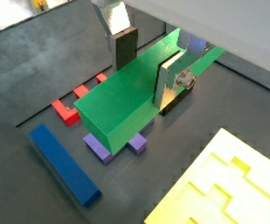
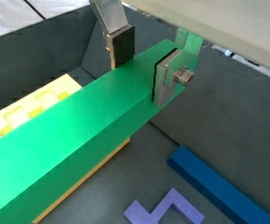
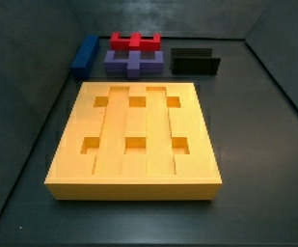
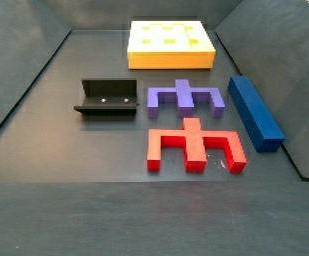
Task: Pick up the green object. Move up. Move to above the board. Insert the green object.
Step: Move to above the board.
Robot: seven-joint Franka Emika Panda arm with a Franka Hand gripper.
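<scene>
green object (image 2: 79, 118) in gripper (image 2: 147, 59)

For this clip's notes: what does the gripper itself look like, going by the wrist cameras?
In both wrist views the gripper shows two flat silver plate fingers carrying dark rectangular pads. One finger plate bears a small round metal fastener on its outer face. A pale housing edge sits above them. No cables or markings are visible. The side views do not show the gripper or arm.
</scene>
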